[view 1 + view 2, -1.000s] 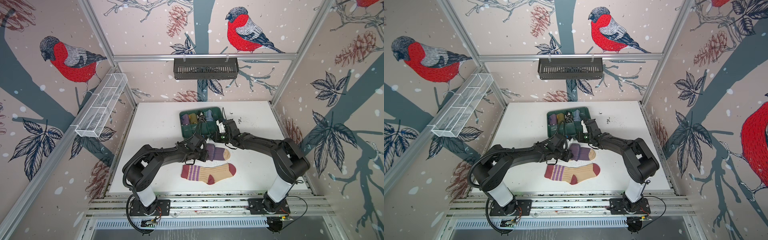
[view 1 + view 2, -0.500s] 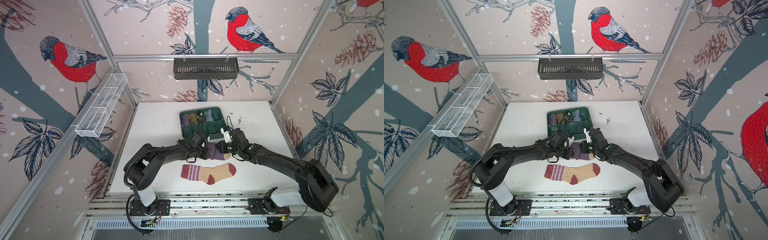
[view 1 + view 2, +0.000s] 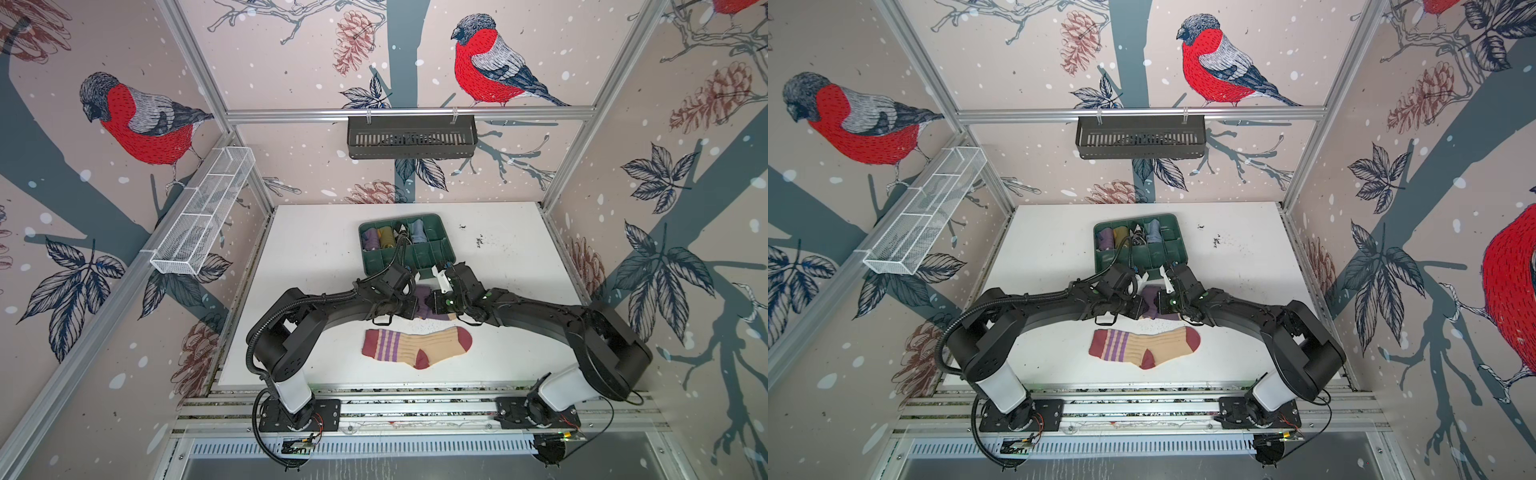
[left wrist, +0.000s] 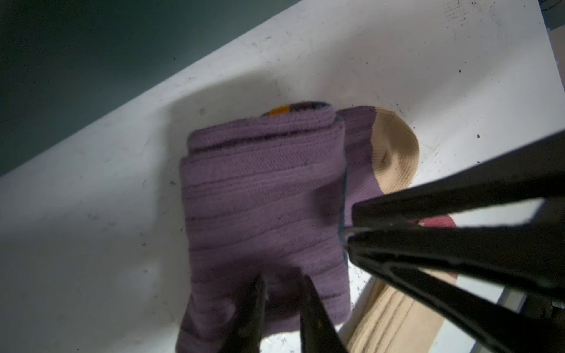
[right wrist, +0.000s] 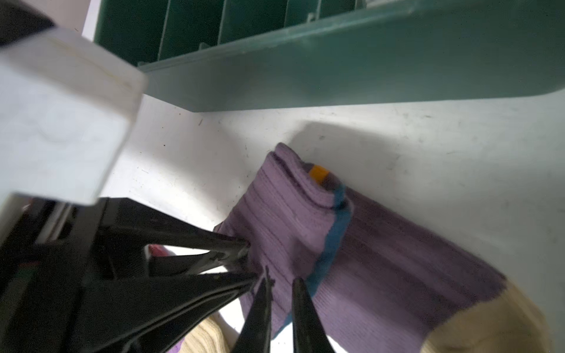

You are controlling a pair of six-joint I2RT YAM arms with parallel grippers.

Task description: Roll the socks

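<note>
**Both grippers at the half-rolled purple sock**

**Top views.** In both top views the purple sock (image 3: 424,305) (image 3: 1152,306) lies on the table (image 3: 311,270), just in front of the tray (image 3: 448,249). It is mostly hidden by the two arms that meet over it. The left gripper (image 3: 411,309) comes in from the left and the right gripper (image 3: 434,301) from the right, with their tips close together. The tan sock (image 3: 415,345) lies flat nearer the robot's bases, apart from the purple sock. Its striped cuff points left and its dark red toe points right. Rolled bundles (image 3: 392,237) sit in the tray's far compartments.

**Left wrist.** The cuff end of the purple sock (image 4: 263,198) is turned over in layers into a thick roll, and its tan toe lies flat on the table beyond. The left gripper (image 4: 282,279) has its fingers a little apart with a fold of the roll between them. I cannot tell whether they press it. The right gripper (image 4: 348,232) reaches in from the side, its tips nearly together at the roll's edge. Part of the tan sock (image 4: 397,321) shows behind it.

**Right wrist.** The right gripper (image 5: 282,278) is narrowly open at the roll's edge, beside a blue stripe (image 5: 333,238). The tips of the left gripper (image 5: 250,259) touch the roll just beside it. An orange patch shows at the roll's core. The tray wall (image 5: 336,70) stands beyond, clear of the sock.
</note>
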